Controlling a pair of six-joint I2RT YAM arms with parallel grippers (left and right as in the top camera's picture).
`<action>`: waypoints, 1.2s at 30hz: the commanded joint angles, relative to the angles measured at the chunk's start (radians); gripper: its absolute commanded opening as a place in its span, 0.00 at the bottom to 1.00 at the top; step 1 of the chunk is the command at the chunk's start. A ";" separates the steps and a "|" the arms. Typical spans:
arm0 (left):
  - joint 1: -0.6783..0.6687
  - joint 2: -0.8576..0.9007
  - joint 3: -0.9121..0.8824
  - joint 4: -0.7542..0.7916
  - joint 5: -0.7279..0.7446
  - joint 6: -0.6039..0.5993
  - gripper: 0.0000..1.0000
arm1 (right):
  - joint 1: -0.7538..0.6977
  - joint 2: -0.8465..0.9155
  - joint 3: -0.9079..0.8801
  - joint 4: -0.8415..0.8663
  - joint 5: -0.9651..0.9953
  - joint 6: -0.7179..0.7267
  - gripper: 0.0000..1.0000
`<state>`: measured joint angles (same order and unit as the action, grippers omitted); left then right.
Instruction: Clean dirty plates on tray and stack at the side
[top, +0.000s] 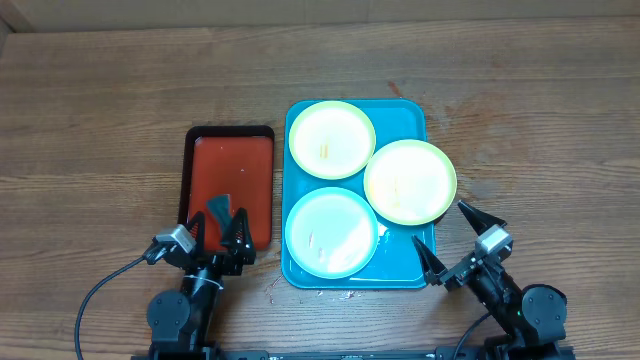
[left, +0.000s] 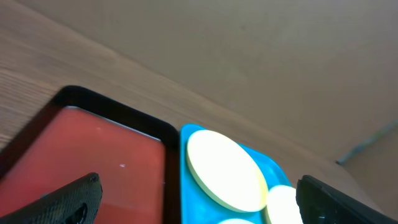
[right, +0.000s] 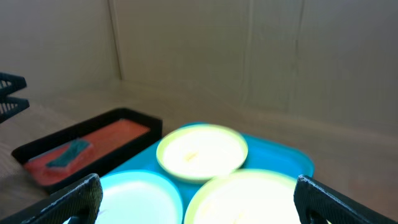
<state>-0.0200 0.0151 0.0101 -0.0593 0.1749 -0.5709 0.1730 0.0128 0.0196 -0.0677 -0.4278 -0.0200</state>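
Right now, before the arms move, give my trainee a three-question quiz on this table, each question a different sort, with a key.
1. How many plates rest on the turquoise tray?
2. True or false: the left gripper and the right gripper are both open and empty.
3. The teal pad lies: A on the turquoise tray; B in the red tray; C on a plate.

Key: 1 three; 2 true; 3 B.

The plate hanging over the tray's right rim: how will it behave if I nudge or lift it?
The plate looks thin, shallow plastic, so probably light and stiff. Perched on the tray rim, it may rock or slide when nudged. Its low lip likely offers little to pinch.
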 joint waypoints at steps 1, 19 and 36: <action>-0.007 -0.010 0.044 -0.007 0.108 0.072 1.00 | 0.008 0.004 0.090 -0.058 0.005 0.047 1.00; -0.007 0.602 0.877 -0.705 0.039 0.257 1.00 | 0.009 0.742 1.016 -0.887 0.140 0.008 1.00; -0.007 0.912 1.125 -0.973 0.107 0.257 1.00 | 0.196 1.264 1.052 -0.941 0.066 0.372 1.00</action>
<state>-0.0204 0.9226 1.1099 -1.0290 0.2569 -0.3355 0.2882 1.2190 1.0805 -1.0058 -0.4808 0.1696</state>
